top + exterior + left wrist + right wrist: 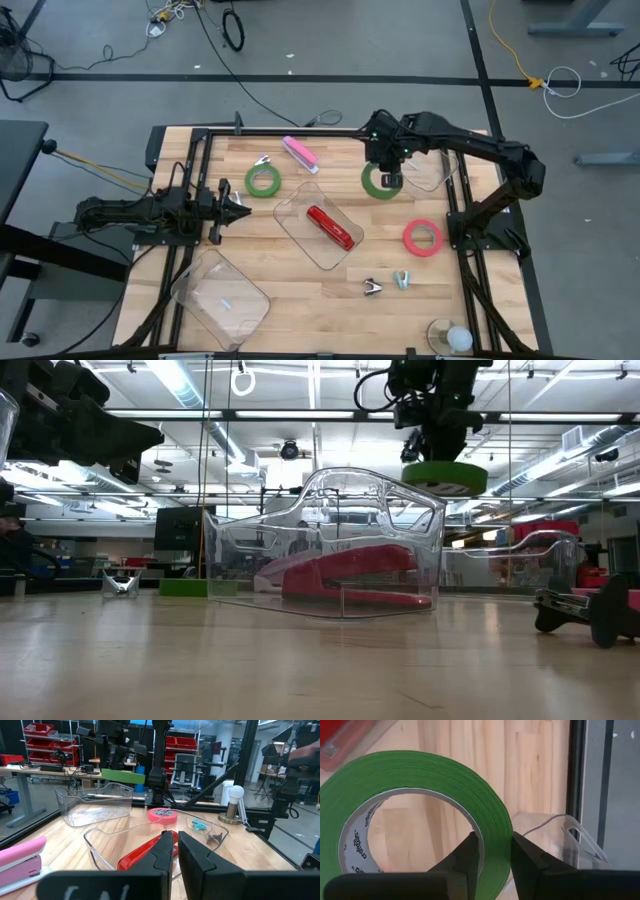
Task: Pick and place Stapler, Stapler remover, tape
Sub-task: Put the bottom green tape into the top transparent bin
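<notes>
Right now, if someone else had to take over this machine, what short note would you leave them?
Right gripper: shut on the wall of a green tape ring, held in the air at the table's far side, beside a clear plastic tray.
Left gripper: shut, empty, waiting at the table's left side.
Done: red stapler lies in the middle clear tray.
Left: second green tape ring, red-pink tape ring, pink stapler and small metal staple removers all lie loose on the wood. Near-left clear tray looks empty.
</notes>
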